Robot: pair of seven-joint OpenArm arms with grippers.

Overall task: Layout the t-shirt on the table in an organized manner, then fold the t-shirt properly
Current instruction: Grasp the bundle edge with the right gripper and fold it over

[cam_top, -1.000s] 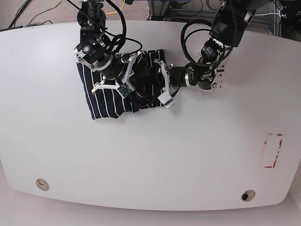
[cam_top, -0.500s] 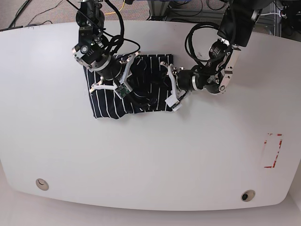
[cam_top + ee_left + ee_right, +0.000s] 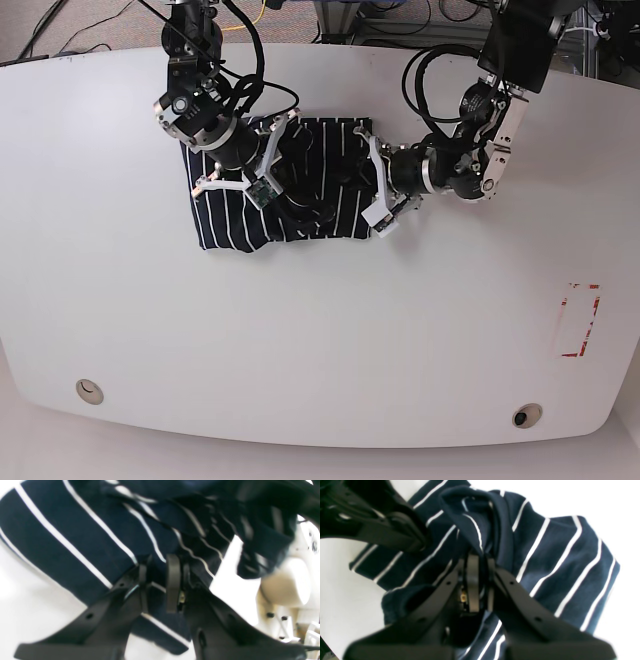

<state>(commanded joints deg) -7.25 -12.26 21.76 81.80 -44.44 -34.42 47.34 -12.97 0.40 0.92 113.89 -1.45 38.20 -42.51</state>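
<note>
Both tools are clamped on the t-shirt (image 3: 290,195): left tool (image 3: 156,580) at one edge, right tool (image 3: 480,580) on a bunched fold. Shirt is held crumpled on the tabletop (image 3: 320,340).

No legible text or labels.

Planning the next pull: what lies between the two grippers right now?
In the base view, only bunched t-shirt lies between the right gripper and the left gripper; each wrist view shows its jaws pinched on a fold of it.
</note>
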